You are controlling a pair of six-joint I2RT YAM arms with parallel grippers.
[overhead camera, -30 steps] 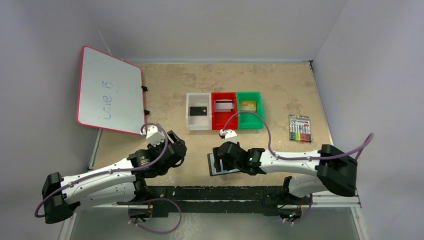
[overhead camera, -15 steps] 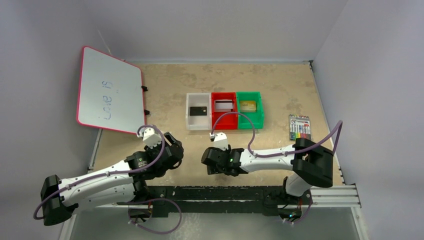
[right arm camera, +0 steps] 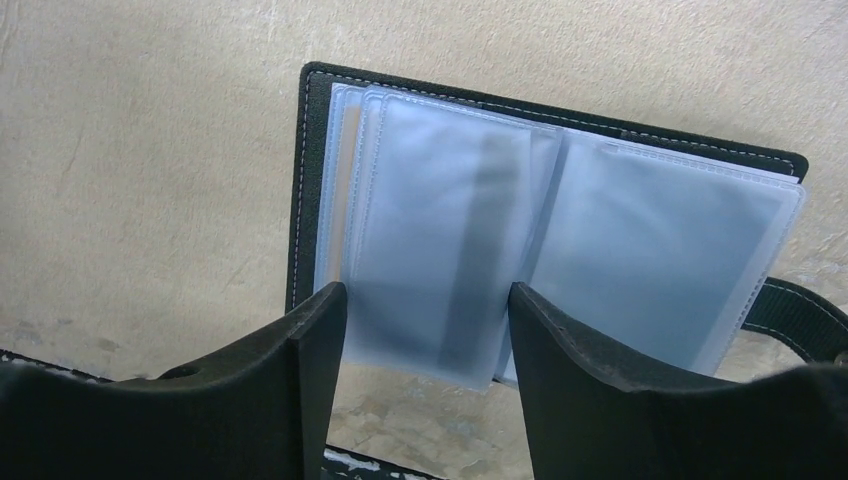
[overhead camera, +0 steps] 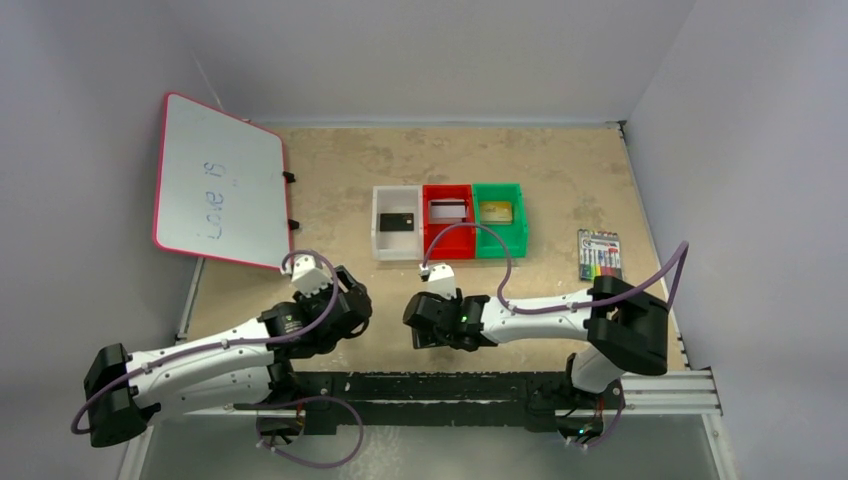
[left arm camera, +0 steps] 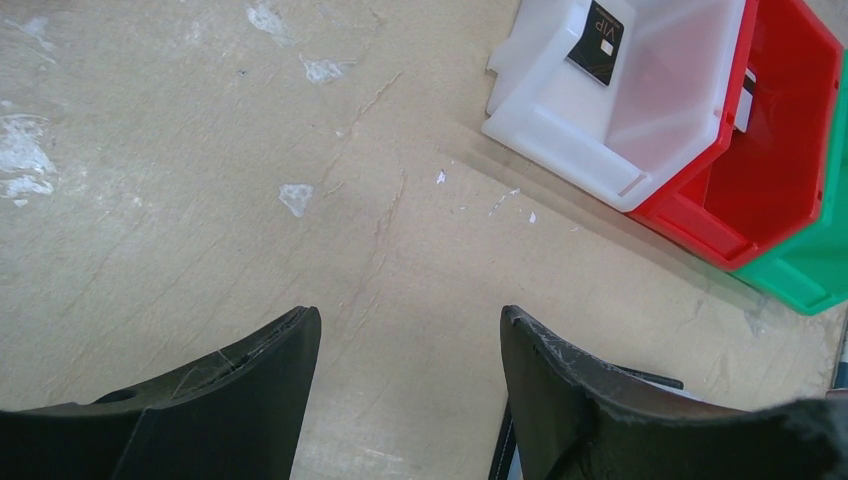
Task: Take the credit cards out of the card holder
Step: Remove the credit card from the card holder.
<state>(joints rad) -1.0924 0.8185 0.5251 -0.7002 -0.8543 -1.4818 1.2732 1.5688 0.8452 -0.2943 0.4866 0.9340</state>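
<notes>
Lying open and flat on the sandy-brown desk (overhead camera: 330, 180), close to its near edge, the small black bifold card holder (right arm camera: 560, 190) shows you only cloudy clear plastic sleeves. No card face is visible in them, though a dim dark band behind one sleeve is too blurred for you to identify. Your right tool (right arm camera: 428, 300) hangs directly over the holder's near edge with its jaws apart and nothing pinched between them; in the overhead view it covers the holder almost wholly. All three credit cards sit further back in the row of small plastic bins: the thin black card (overhead camera: 397, 221) in the white bin (overhead camera: 384, 245), the silver-grey card with a dark stripe (overhead camera: 449, 209) in the red bin (overhead camera: 434, 243), and the gold-tan card (overhead camera: 496, 211) in the green bin (overhead camera: 518, 230). Your left tool (left arm camera: 405, 320) is also spread open over bare desk, just left of the holder, gripping nothing. Judging by this, the removal looks finished; at most you might check the sleeves for a leftover. Further out stand a pink-rimmed whiteboard (overhead camera: 215, 185) and a clear pack of coloured markers (overhead camera: 599, 257).
</notes>
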